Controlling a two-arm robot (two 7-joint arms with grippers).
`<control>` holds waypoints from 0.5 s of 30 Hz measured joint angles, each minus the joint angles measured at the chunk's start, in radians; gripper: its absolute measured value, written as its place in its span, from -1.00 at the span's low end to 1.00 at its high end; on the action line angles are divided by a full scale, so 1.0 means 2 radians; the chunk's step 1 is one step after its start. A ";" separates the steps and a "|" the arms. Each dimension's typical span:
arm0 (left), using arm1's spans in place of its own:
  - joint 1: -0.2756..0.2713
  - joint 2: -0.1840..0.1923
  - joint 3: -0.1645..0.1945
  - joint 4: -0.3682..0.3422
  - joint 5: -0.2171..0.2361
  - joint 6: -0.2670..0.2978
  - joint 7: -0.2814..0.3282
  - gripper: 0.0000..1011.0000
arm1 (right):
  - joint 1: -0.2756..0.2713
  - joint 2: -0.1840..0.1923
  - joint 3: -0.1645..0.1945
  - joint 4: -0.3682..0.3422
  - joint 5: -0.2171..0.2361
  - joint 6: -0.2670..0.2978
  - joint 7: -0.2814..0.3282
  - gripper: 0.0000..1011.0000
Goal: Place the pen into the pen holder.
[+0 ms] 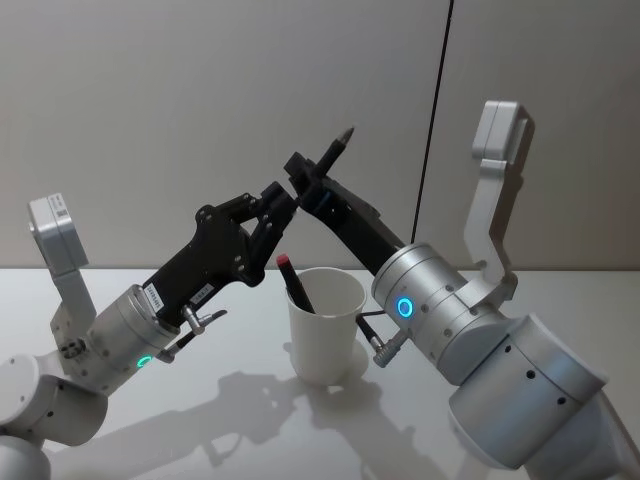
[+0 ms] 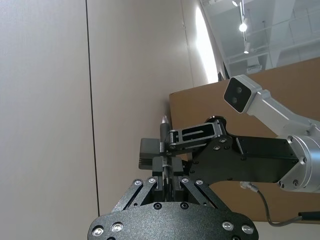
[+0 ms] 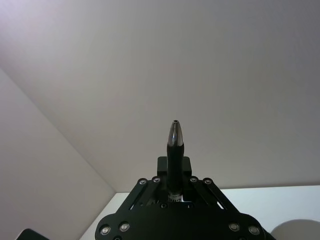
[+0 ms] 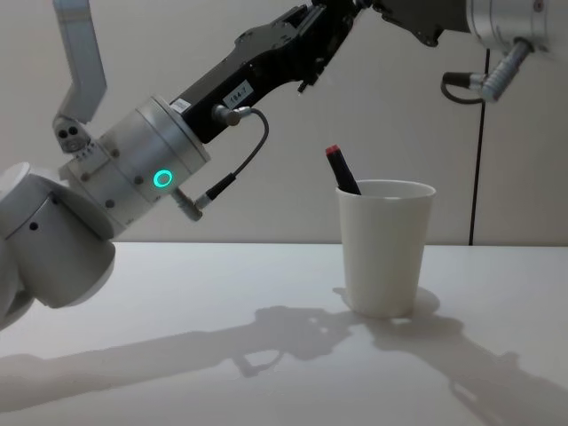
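Above the pen holder (image 1: 326, 323), both the right gripper (image 1: 303, 176) and left gripper (image 1: 281, 203) have jaws closed on the pen (image 1: 338, 145): light, stiff, slippery; grip mid-barrel.

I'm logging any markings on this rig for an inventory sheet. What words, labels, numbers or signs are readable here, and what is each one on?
White sticker on the black body of the left gripper, chest view: print too small to read with confidence.
White stickers on the same body, head view: too blurred to read.
Pen holder: plain white, no text.
Pen held by the right gripper: no legible marking.
Red-capped pen in the cup: no text visible.
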 joint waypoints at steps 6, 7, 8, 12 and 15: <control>0.000 0.000 0.000 0.000 0.000 0.000 0.000 -0.77 | 0.000 0.000 0.000 0.000 0.000 0.000 0.000 -0.73; 0.000 0.000 0.000 0.000 0.000 0.000 0.000 -0.77 | 0.000 0.000 0.000 0.000 0.000 0.000 0.000 -0.73; 0.000 0.000 0.000 0.000 0.000 0.000 0.000 -0.77 | 0.000 0.000 0.000 0.000 0.000 0.000 0.000 -0.73; 0.000 0.000 0.000 0.000 0.000 0.000 0.000 -0.77 | 0.000 0.000 0.000 0.000 0.000 0.000 0.000 -0.73; 0.000 0.000 0.000 0.000 0.000 0.000 0.000 -0.77 | 0.000 0.000 0.000 0.000 0.000 0.000 0.000 -0.73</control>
